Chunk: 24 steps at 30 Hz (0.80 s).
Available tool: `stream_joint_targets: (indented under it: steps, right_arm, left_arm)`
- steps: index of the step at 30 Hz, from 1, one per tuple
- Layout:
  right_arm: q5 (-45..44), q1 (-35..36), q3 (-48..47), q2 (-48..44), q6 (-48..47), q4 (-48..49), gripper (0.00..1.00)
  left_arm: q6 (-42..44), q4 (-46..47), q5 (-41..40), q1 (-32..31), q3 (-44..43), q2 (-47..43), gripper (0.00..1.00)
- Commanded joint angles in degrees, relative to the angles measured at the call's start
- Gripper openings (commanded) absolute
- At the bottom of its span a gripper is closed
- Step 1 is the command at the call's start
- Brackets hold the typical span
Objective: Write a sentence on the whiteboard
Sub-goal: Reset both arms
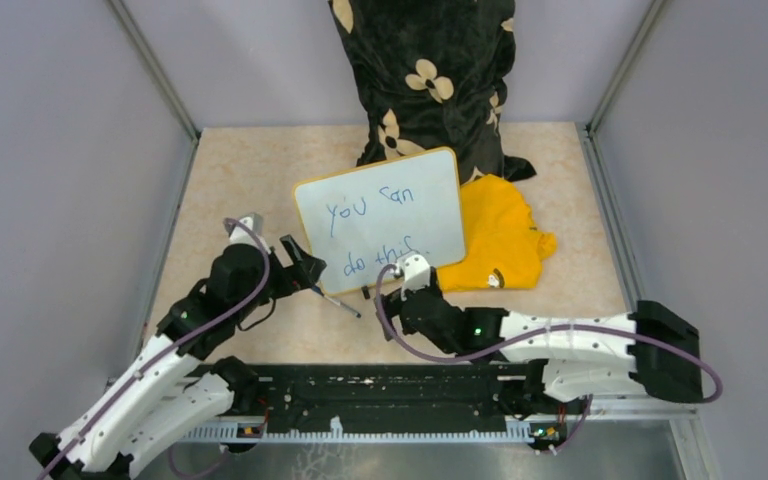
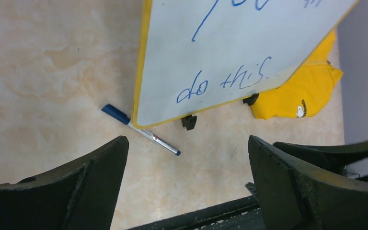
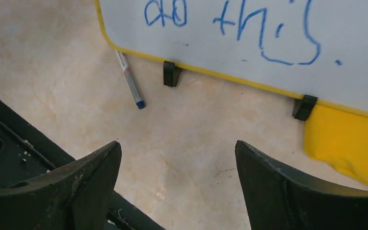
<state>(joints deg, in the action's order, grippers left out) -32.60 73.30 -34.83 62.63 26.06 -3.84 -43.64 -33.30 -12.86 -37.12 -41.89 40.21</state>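
The whiteboard [image 1: 380, 228] stands mid-table on two small black clips [image 3: 171, 74], with a yellow frame. The sentence [image 1: 345, 212] reads "you can do this." in blue, in two lines. Its lower line shows in the left wrist view [image 2: 225, 79] and the right wrist view [image 3: 239, 19]. A blue-capped marker [image 1: 340, 300] lies on the table at the board's lower left corner, free of both grippers; it also shows in both wrist views [image 2: 141, 130] [image 3: 131, 81]. My left gripper [image 1: 305, 265] [image 2: 187, 139] is open and empty, left of the board. My right gripper [image 1: 392, 298] [image 3: 178, 143] is open and empty, just before the board's lower edge.
A yellow cloth [image 1: 500, 240] lies behind and right of the board. A black flowered cushion [image 1: 425, 70] stands at the back wall. A black rail [image 1: 390, 400] runs along the near edge. Grey walls close in both sides.
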Motion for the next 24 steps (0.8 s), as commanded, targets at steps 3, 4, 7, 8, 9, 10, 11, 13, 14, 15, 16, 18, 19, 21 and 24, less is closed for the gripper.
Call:
stream_joint_targets:
  steps: [3, 4, 7, 8, 9, 10, 11, 13, 14, 15, 16, 18, 19, 21, 24]
  right_arm:
    - [10.6, -0.6, -2.8, 13.1, 0.7, 9.7, 0.82]
    - [11.6, -0.7, -2.9, 14.7, 0.8, 11.8, 0.82]
    - [15.5, -2.4, -4.9, 20.4, 2.4, 14.7, 0.82]
    - [16.9, -3.0, -5.8, 22.2, 3.1, 15.4, 0.81]
    - [17.9, -3.4, -6.4, 23.8, 3.5, 16.2, 0.81]
    - [19.3, -4.0, -8.5, 27.5, 3.1, 17.5, 0.81]
    - [19.8, -4.1, -9.4, 28.7, 2.8, 17.5, 0.81]
    - [20.2, -4.3, -11.2, 30.9, 2.6, 17.3, 0.81]
    - [20.4, -4.4, -12.0, 32.0, 2.6, 17.3, 0.8]
    - [20.6, -4.4, -12.7, 32.9, 2.5, 17.2, 0.8]
    - [20.7, -4.4, -13.3, 33.7, 2.4, 17.2, 0.79]
    - [21.5, -4.5, -14.6, 35.4, 2.3, 16.8, 0.78]
    - [22.0, -4.5, -15.2, 36.3, 2.3, 16.6, 0.77]
    - [23.7, -4.5, -16.0, 37.6, 2.2, 16.7, 0.75]
    - [26.8, -4.5, -17.1, 39.3, 2.3, 16.9, 0.73]
  left_arm:
    - [10.9, 6.8, -3.0, 0.2, 5.1, -10.2, 0.98]
    - [11.6, 6.3, -3.6, 0.2, 5.1, -11.3, 0.98]
    - [13.3, 5.2, -4.1, 0.3, 5.3, -13.3, 0.98]
    - [13.5, 4.8, -4.2, 0.2, 5.4, -13.9, 0.98]
    - [13.7, 4.4, -4.5, 0.3, 5.8, -14.6, 0.98]
    - [14.1, 4.7, -4.2, 0.2, 6.5, -16.9, 0.98]
    - [14.6, 5.2, -3.8, 0.2, 6.7, -17.6, 0.98]
    - [15.0, 5.8, -3.9, 0.3, 7.1, -18.5, 0.98]
    - [15.0, 6.0, -4.1, 0.2, 7.2, -18.7, 0.97]
    - [15.1, 6.0, -4.1, 0.3, 7.1, -18.6, 0.98]
    - [15.2, 6.0, -3.9, 0.3, 7.1, -18.6, 0.98]
    - [15.3, 6.1, -3.8, 0.2, 7.0, -18.5, 0.98]
    - [15.4, 6.1, -3.7, 0.3, 6.9, -18.5, 0.98]
    - [15.6, 6.1, -3.7, 0.3, 6.9, -18.6, 0.98]
    - [15.6, 6.1, -3.7, 0.2, 7.0, -18.8, 0.98]
